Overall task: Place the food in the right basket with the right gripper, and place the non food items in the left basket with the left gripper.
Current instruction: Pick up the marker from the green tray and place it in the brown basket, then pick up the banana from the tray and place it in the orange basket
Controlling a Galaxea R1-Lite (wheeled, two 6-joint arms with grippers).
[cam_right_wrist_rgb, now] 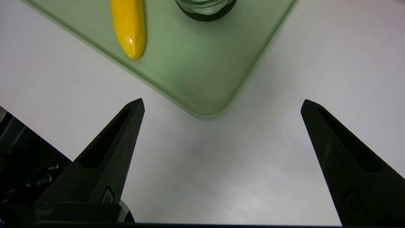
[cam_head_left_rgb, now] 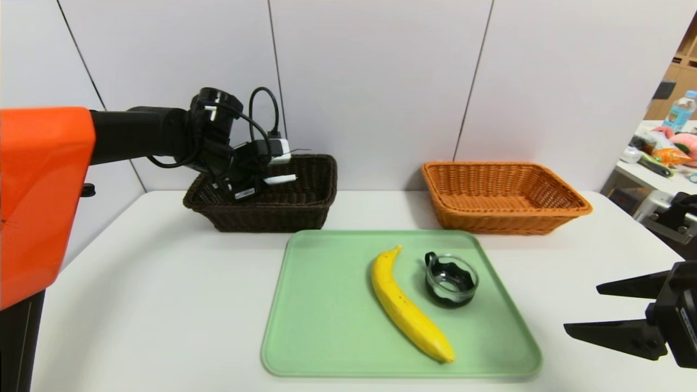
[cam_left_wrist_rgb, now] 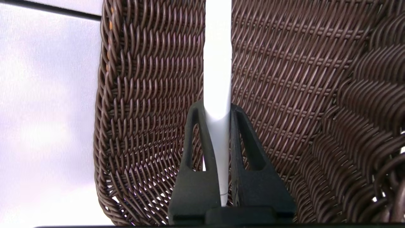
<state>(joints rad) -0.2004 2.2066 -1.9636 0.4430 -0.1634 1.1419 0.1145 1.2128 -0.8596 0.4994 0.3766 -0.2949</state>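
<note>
Jaws of the left gripper (cam_left_wrist_rgb: 217,109) clench a white rod (cam_left_wrist_rgb: 217,63) at the far-left basket (cam_head_left_rgb: 267,219); lower it gently before releasing. Right gripper (cam_head_left_rgb: 581,308) sits near right, spread wide.

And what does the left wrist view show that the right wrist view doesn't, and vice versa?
Left wrist only: the dark brown basket, with the left gripper over it, jaws closed on a long white item.

Right wrist only: the green tray with the banana and part of the glass cup, plus the white table. The right gripper is beside the tray, jaws wide open and holding nothing.

Shared: no object appears in both; each just shows its own black jaws.
</note>
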